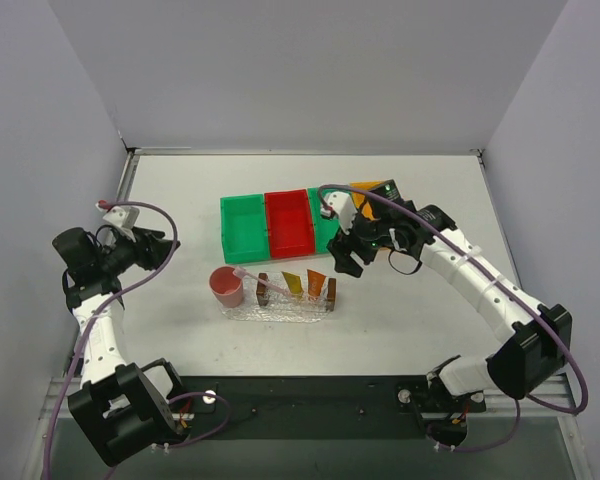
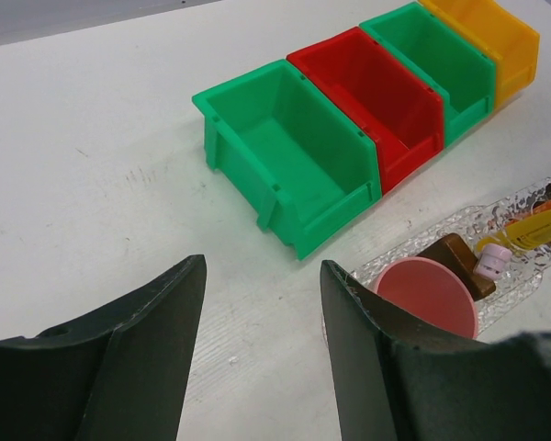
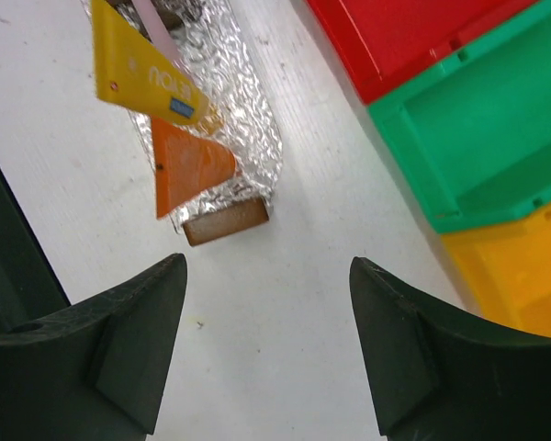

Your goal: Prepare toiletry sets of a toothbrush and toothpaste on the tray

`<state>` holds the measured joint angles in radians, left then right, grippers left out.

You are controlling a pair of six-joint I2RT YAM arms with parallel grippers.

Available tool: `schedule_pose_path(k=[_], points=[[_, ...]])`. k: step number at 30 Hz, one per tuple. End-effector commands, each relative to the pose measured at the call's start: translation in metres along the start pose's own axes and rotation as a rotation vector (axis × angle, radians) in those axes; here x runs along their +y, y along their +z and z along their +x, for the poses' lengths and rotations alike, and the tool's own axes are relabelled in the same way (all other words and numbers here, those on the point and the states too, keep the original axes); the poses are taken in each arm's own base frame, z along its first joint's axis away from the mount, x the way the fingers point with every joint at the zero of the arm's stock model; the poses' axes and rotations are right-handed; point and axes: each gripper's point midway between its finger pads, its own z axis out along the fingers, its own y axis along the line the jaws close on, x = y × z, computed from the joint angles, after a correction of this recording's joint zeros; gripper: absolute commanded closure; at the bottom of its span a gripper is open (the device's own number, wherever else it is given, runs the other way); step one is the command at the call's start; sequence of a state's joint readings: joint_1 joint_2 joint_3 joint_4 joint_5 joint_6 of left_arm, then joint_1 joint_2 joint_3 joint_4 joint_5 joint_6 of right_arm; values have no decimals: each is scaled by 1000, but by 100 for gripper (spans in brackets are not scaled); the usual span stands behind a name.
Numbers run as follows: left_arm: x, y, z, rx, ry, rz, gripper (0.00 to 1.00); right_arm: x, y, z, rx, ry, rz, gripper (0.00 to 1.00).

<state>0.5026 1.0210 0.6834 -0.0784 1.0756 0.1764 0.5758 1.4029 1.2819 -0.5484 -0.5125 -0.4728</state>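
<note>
The clear tray (image 1: 302,306) with a brown block at each short end lies in front of the bins. A yellow toothpaste tube (image 1: 293,283) and an orange one (image 1: 315,281) stand leaning in it. A slim pinkish toothbrush (image 1: 255,276) runs from the pink cup (image 1: 226,288) over the tray's left end. My right gripper (image 1: 342,260) hangs open just right of the tray; its wrist view shows the yellow tube (image 3: 142,69), orange tube (image 3: 191,165) and brown end block (image 3: 225,220) ahead of the empty jaws (image 3: 268,266). My left gripper (image 1: 165,250) is open and empty, left of the cup (image 2: 427,294).
A row of bins stands behind the tray: green (image 1: 244,225), red (image 1: 289,222), a second green one (image 1: 325,228) partly under the right arm, and orange (image 1: 365,187). The pink cup sits on the tray's left end. White walls close off the table's back and sides.
</note>
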Motion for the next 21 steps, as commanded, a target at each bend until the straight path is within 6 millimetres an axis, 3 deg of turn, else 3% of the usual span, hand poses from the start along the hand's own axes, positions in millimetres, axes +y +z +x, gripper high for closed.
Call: schedule_pose_path(k=[1,6,11,16,21], points=[[5,-2,-1,14,86,-21,37,-6,-20,24,-9,-2,56,34],[10,-1,10,36,91,-30,37,-11,-21,59,44,-17,97,36],[16,2,18,54,87,-33,37,-17,-4,88,90,15,101,39],[24,3,25,77,116,-50,37,-28,17,105,128,48,87,47],[30,2,34,100,133,-69,37,-39,34,107,134,89,97,59]])
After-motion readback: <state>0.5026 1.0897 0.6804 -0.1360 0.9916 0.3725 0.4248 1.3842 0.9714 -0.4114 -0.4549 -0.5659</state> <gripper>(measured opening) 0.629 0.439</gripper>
